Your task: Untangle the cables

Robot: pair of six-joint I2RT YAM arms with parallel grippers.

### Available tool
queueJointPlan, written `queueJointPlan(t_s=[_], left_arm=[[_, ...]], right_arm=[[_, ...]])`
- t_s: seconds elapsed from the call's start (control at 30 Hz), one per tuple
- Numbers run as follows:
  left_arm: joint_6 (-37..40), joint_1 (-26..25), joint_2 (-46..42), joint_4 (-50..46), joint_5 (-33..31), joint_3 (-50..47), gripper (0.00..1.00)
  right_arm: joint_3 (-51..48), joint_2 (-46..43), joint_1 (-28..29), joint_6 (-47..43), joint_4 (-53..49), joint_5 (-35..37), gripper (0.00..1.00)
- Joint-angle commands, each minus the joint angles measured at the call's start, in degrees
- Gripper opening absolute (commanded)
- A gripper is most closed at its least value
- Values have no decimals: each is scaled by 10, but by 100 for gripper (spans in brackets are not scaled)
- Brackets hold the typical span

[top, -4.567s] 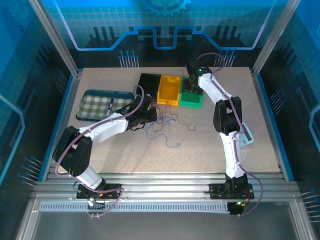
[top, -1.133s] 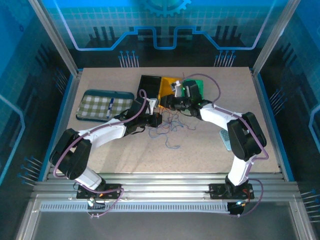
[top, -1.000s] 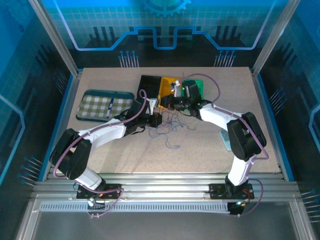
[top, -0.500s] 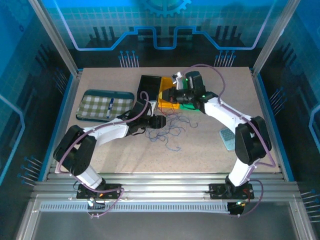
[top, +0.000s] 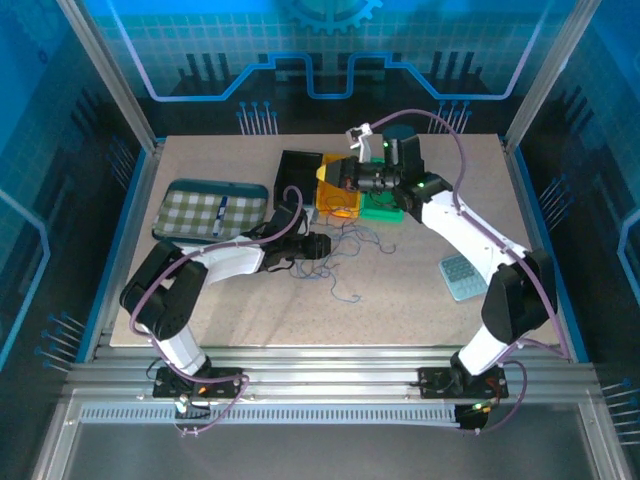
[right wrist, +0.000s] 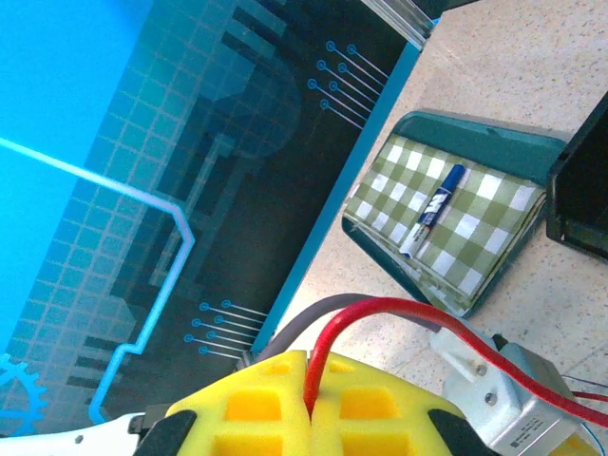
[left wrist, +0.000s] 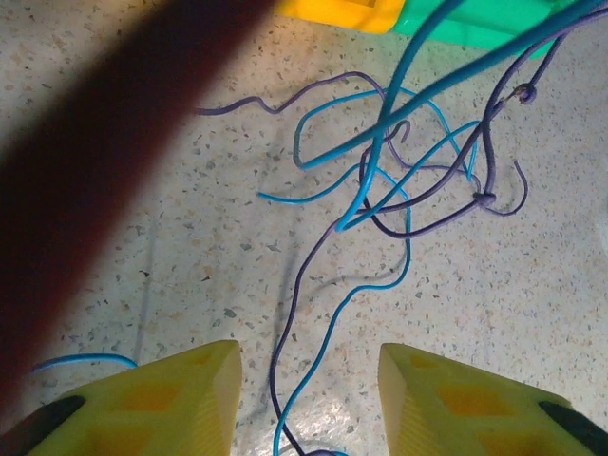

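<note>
1. At the scene's middle, the cables [top: 345,250] are spread in a loose tangle, just right of the left gripper [left wrist: 309,399].
2. Its jaws are held apart, with 2 strands running between them, ungripped.
3. Farther back, over the yellow bin [top: 332,192], a red cable [right wrist: 399,309] is pinched in the closed right gripper [right wrist: 309,380].

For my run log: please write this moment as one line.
left gripper open above cables | right gripper shut on red cable

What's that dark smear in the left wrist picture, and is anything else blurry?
Left wrist view: a dark out-of-focus band crosses the upper left, unidentifiable; the cables are sharp. Right wrist view: the red cable is crisp. Top external view: the cables barely resolve.
</note>
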Motion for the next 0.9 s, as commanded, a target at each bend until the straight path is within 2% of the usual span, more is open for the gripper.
queueJointPlan(t_s=[0.0,0.03,0.17,0.3,0.4,0.47,0.6,0.73,0.87], left_arm=[[-12,-3,-4,26,7,11,49],[-10,-3,-14,35,5,4,55],[-11,-2,-67,79,-18,-35,68],[-8,-1,-124,81,-77,-60,70],[-7,2,-179,53,-151,-74,71],[-26,24,-212,52,-158,-89,73],[-67,71,-212,63,-62,-79,75],[-96,83,-138,61,89,-4,78],[-183,104,-76,141,185,19,81]], right_arm=[[15,-27,-7,2,-22,-8,0],[17,-28,-8,-2,-36,-6,0],[26,-23,-8,-10,-93,1,0],[30,-19,-7,-18,-122,-22,0],[28,-21,-7,-26,-126,-42,0],[28,-25,-7,-32,-127,-50,0],[20,-29,-6,-35,-113,-69,0],[12,-34,-4,-34,-89,-97,0],[6,-42,-4,-43,-80,-120,0]])
